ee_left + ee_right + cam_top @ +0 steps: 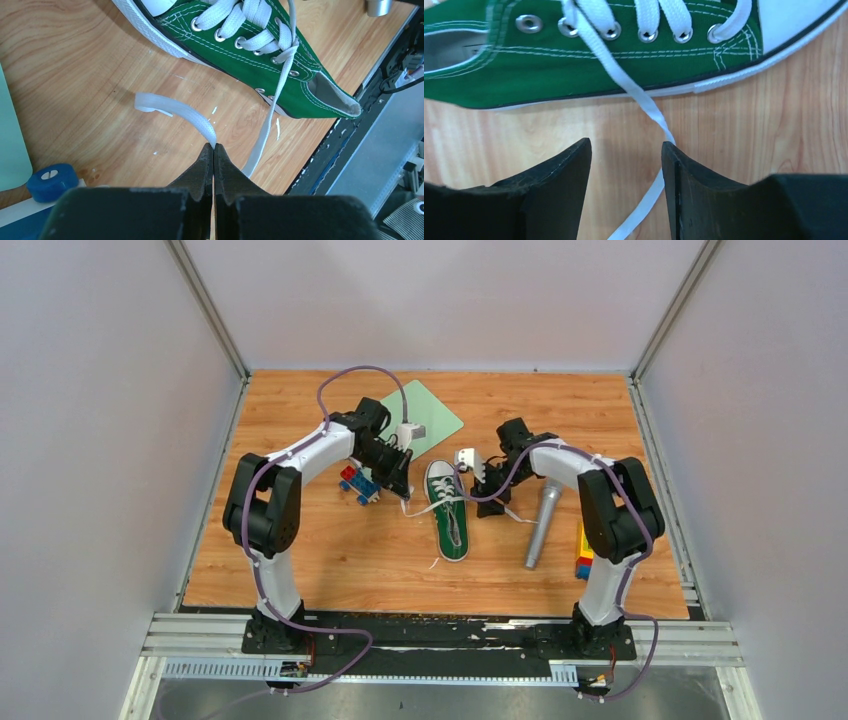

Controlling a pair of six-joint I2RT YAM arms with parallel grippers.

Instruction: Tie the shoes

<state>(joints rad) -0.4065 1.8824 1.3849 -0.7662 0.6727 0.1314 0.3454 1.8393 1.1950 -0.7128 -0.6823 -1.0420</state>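
The green shoe [448, 510] with white sole and laces lies in the middle of the table, toe away from the arms. My left gripper [404, 490] is just left of it and shut on the end part of one white lace [175, 107], pinched at the fingertips [214, 148]; the shoe [260, 55] lies beyond. My right gripper [490, 502] is on the shoe's right side. It stands open [626, 145], and the other lace [651, 107] runs from the eyelets down between its fingers, brushing the right fingertip [669, 150], not gripped.
A grey microphone [543, 523] lies right of the shoe. Coloured toy bricks [358, 483] sit under the left arm, with a blue brick [51, 181] close to the gripper. A pale green mat [430, 412] lies behind. A coloured block [583, 552] rests by the right arm.
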